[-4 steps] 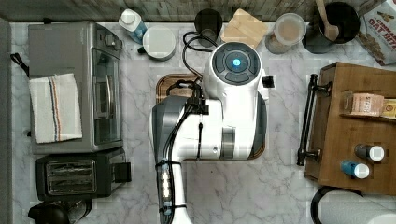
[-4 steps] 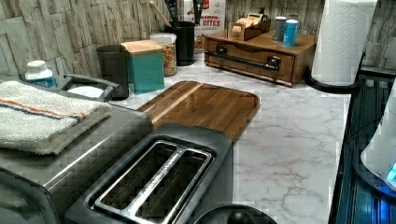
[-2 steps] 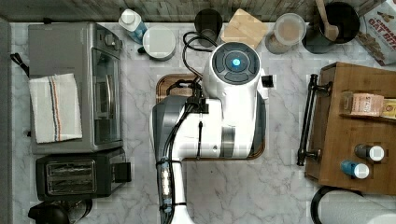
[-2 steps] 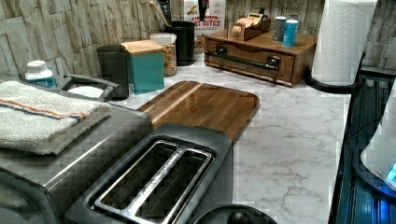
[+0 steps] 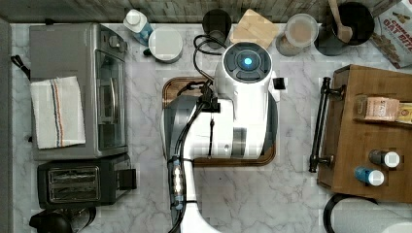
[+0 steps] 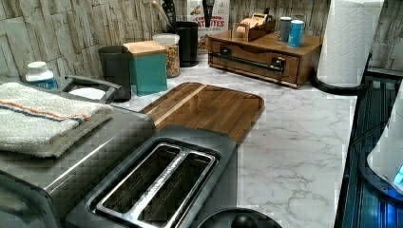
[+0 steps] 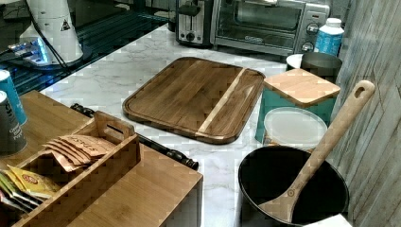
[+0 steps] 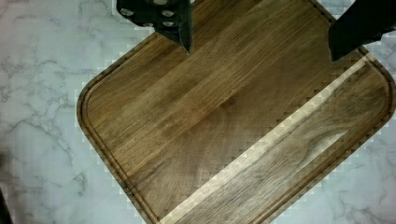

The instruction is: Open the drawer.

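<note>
Gripper [image 8: 259, 44] hangs above the cutting board [image 8: 233, 126], fingers spread wide and empty, their tips in view. Drawer [image 6: 254, 64] sits shut at the top view's right, well apart; the arm [image 5: 233, 121] hides most of the board.

Top view looks straight down on the kitchen counter [image 5: 291, 194]; left and right views face across the cutting board [image 6: 204, 107] from opposite ends.
</note>
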`<state>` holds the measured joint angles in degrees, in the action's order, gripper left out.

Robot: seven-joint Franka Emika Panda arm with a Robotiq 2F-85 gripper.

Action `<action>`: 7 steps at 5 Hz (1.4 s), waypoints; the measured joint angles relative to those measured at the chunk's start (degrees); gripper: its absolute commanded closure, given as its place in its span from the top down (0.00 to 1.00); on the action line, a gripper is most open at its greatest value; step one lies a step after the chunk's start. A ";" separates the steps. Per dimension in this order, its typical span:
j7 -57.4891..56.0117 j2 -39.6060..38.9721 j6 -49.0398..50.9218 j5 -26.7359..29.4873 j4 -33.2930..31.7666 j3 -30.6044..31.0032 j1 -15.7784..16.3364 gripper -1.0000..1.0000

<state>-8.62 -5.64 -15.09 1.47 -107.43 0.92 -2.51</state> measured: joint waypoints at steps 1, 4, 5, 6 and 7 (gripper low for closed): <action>-8.62 -0.57 -2.35 -0.06 -0.62 -1.56 0.21 1.00; -32.05 -3.76 -9.44 -1.69 -0.50 -5.83 -5.73 1.00; -34.66 -6.48 -14.09 -3.48 -0.17 -8.32 -8.29 1.00; -34.68 -8.66 -17.47 -5.49 -0.45 -9.70 -11.43 1.00; -34.68 -9.90 -17.97 -9.03 -0.67 -11.35 -12.74 1.00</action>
<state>-43.31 -15.54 -33.07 -7.56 -108.10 -10.42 -15.25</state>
